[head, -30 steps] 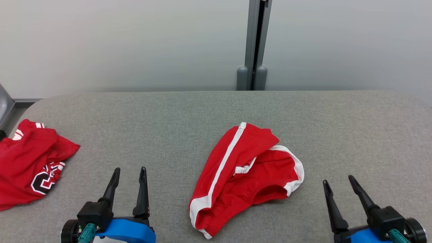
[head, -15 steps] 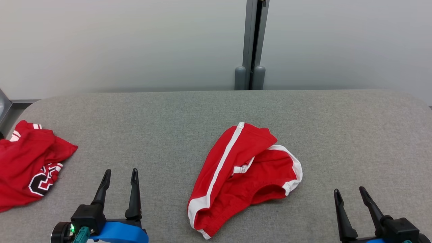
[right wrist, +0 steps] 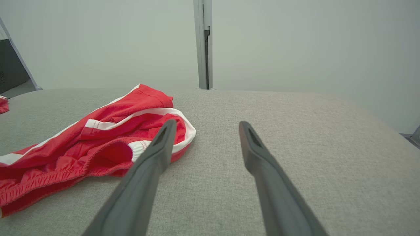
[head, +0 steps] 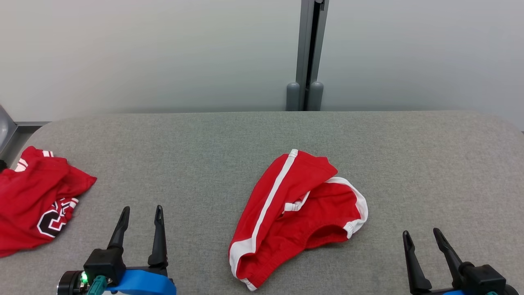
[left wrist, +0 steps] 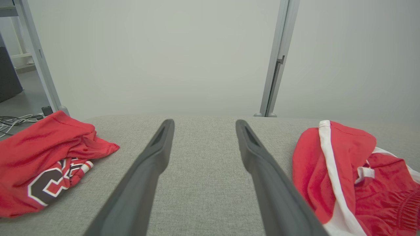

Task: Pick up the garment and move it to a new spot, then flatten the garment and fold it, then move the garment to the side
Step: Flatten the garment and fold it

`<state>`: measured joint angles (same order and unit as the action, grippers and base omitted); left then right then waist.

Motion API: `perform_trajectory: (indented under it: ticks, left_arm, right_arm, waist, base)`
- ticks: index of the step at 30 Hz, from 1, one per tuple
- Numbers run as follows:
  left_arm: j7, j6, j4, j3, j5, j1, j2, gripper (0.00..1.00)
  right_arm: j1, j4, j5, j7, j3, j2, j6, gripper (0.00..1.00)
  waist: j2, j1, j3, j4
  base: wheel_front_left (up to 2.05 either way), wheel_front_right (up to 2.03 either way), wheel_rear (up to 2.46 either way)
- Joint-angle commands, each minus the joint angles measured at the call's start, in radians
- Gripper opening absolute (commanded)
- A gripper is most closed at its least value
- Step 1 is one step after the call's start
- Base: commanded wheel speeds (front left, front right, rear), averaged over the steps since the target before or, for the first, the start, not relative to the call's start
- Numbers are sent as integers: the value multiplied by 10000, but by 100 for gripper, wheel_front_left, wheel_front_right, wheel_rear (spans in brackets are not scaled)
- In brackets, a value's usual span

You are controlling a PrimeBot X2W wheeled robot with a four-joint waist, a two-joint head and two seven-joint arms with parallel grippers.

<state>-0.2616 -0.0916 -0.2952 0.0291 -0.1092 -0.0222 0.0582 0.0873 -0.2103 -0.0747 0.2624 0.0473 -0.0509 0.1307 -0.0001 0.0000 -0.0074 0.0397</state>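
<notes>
shorts [head: 299,217]: between hands, long axis slants near-left to far-right | right hand [head: 421,232]: nearer, apart, empty | left hand [head: 142,209]: apart, empty

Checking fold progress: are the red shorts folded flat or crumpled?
Crumpled: the red shorts lie bunched, waistband gaping, one leg flopped over the other.

The crumpled red jersey [head: 37,200] bears a black white-edged numeral, too folded to read.
</notes>
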Motion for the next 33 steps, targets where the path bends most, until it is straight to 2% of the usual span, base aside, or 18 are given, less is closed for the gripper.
perform_trajectory:
  ticks: [1,9,16,23,33]
  left_arm:
    - [-51,42,-22,-48,52,69,36,100]
    - [-51,-39,-88,103,67,-141,3,100]
    - [-51,-243,-552,1172,237,-501,-39,100]
    - [-24,-362,-1592,2597,388,-644,-45,100]
    - [276,-387,-2794,4012,-92,-597,139,100]
  right_arm:
    - [-105,-34,-27,36,8,6,1,100]
    - [-183,-51,-17,36,35,6,1,100]
    - [-263,-105,-17,37,-46,5,1,100]
    - [-226,-157,-50,37,-118,2,1,100]
    - [-295,-205,-120,37,-124,2,1,100]
  waist:
    - [1,0,-1,-14]
    - [1,0,6,-68]
    - [1,0,33,-146]
    - [1,0,99,-293]
    - [1,0,265,-489]
  base:
    - [0,0,0]
    - [0,0,0]
    - [0,0,0]
    - [0,0,0]
    - [0,0,0]
